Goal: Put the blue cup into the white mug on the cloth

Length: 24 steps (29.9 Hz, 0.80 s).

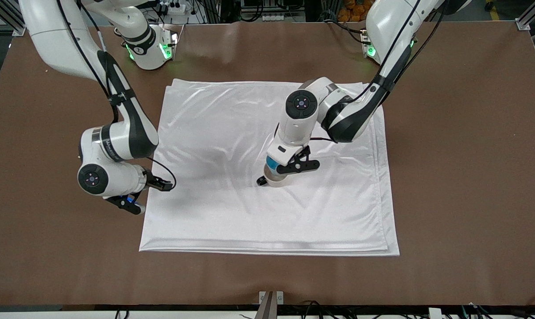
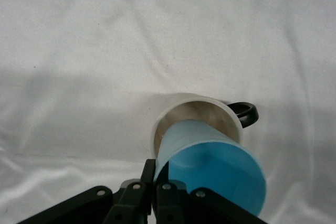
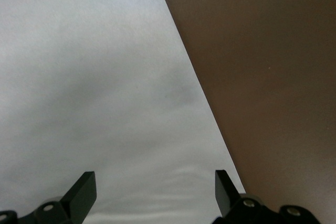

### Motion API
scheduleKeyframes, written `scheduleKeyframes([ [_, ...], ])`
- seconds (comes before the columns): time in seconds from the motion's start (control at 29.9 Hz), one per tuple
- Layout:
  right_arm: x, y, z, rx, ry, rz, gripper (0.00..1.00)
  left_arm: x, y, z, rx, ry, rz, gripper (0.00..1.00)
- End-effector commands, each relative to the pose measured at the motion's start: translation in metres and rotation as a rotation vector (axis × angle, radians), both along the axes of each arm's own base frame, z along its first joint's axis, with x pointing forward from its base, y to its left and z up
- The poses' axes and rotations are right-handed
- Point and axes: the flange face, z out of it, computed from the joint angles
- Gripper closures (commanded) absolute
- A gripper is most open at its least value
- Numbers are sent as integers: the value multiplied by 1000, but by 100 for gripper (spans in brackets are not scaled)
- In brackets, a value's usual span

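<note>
The white mug [image 1: 277, 181] stands upright on the cloth [image 1: 232, 212] near its middle, with its black handle [image 1: 261, 180] sticking out. My left gripper [image 1: 275, 172] is over the mug and shut on the rim of the blue cup [image 1: 272, 165]. In the left wrist view the blue cup [image 2: 210, 166] leans, its lower end inside the mouth of the white mug [image 2: 173, 109]. The left gripper [image 2: 156, 182] pinches the cup's wall, one finger outside and one inside. My right gripper [image 1: 132, 204] is open and empty, low over the cloth's edge at the right arm's end.
The brown table [image 1: 462, 177] lies bare all round the cloth. In the right wrist view the right gripper [image 3: 153, 190] hangs over the cloth [image 3: 79, 77] beside its straight edge and the brown table [image 3: 262, 77]. The right arm is moving.
</note>
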Motion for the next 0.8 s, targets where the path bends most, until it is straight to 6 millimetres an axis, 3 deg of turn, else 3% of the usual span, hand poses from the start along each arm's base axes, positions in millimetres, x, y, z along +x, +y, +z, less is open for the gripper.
scheduleKeyframes([
  [0.0, -58, -4, 10, -16, 2, 34, 0, 2, -8, -5, 15, -24, 10, 100],
  [0.17, -93, -10, 17, -25, 26, 38, 0, 3, -8, -10, 18, -17, 12, 98],
  [0.2, -100, -11, 18, -27, 32, 40, 0, 4, -7, -11, 17, -16, 15, 84],
  [0.23, -108, -13, 21, -28, 33, 42, 0, 6, -8, -8, 13, -20, 16, 62],
  [0.27, -114, -14, 25, -28, 35, 49, 0, 6, -8, -10, 14, -20, 13, 27],
  [0.3, -122, -15, 28, -29, 41, 58, 0, 7, -8, -11, 16, -22, 9, 0],
  [0.47, -141, -31, 54, -12, 116, 133, 0, 7, -8, -8, 22, -35, -1, 0],
  [0.57, -135, -49, 85, 14, 177, 149, 0, 10, -5, 2, 23, -55, -6, 0],
  [0.67, -126, -59, 120, 34, 225, 175, 0, 14, 1, 34, 26, -97, -12, 0],
  [0.77, -117, -62, 165, 51, 229, 210, 0, 13, 21, 74, 76, -100, 4, 0],
])
